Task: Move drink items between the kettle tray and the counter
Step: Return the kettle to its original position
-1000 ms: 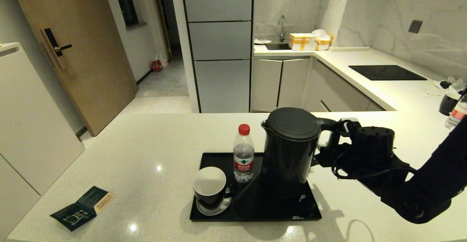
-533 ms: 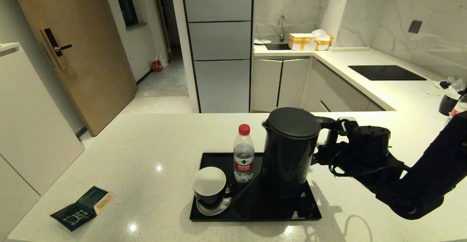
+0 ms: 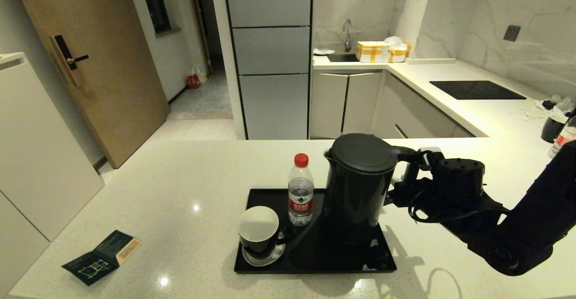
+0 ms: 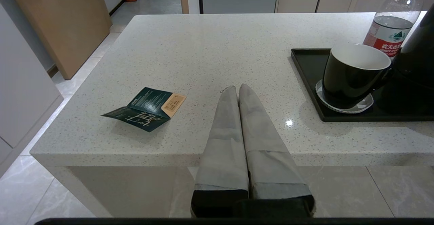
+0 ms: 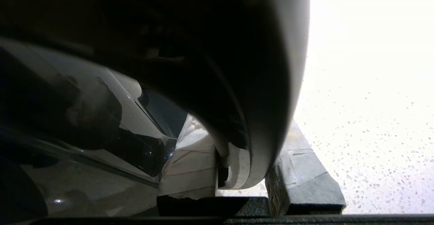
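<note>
The tall black kettle (image 3: 357,186) stands on the right half of the glossy black tray (image 3: 315,258), which rests on the speckled counter (image 3: 180,191). My right gripper (image 3: 407,173) reaches in from the right and is shut on the kettle's loop handle (image 5: 257,82); one finger (image 5: 190,164) lies inside the loop and the other outside it. The clear red-capped bottle (image 3: 300,191) and the black mug (image 3: 258,231) on its saucer stand on the tray's left half. My left gripper (image 4: 238,89) is shut and empty, parked at the counter's near edge, left of the tray (image 4: 307,72).
A dark green folded booklet (image 3: 101,256) lies on the counter at the near left. Another black mug (image 3: 552,128) and bottle (image 3: 564,139) stand at the far right. The black hob panel (image 3: 477,89) is set into the back counter.
My right forearm rose and then sank a little while the gripper stayed on the kettle handle. The kettle barely shifted; bottle, mug and left arm have not moved.
</note>
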Robot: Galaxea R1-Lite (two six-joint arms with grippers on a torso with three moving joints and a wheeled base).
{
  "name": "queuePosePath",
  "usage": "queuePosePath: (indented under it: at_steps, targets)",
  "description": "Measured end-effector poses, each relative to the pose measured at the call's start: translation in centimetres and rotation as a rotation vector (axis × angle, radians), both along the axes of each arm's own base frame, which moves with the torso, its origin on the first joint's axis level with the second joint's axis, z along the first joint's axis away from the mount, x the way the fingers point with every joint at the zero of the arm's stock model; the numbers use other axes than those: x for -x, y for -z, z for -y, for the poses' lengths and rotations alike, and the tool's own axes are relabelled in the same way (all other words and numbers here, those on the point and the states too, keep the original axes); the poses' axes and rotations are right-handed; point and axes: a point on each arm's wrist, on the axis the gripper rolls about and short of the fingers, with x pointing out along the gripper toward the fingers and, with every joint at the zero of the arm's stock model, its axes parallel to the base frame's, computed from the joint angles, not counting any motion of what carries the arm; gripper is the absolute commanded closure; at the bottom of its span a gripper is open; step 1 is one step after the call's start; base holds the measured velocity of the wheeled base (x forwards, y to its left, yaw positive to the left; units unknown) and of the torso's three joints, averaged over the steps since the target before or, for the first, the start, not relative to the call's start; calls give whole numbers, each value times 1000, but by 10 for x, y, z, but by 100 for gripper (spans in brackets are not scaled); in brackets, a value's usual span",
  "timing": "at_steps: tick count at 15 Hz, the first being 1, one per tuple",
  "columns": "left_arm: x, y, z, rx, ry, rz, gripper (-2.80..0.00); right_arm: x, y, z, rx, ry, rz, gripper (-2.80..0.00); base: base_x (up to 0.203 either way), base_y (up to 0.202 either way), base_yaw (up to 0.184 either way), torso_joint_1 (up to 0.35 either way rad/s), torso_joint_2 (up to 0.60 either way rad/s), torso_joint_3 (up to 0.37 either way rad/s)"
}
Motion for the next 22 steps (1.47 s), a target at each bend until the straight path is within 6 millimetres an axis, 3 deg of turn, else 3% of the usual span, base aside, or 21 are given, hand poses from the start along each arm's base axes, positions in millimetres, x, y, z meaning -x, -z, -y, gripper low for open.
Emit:
queuePosePath:
  at_steps: [9, 10, 22]
  targets:
    - [0, 0, 0, 0, 0, 0, 0, 12, -8, 3, -8, -5, 15, 0, 0, 0, 0, 0, 0, 0]
    - [0, 0, 0, 0, 0, 0, 0, 11, -8, 3, -8, -5, 14, -280, 0, 0, 0, 0, 0, 0]
    - [0, 0, 0, 0, 0, 0, 0, 19, -8, 6, -35, -31, 74, -280, 0, 0, 0, 0, 0, 0]
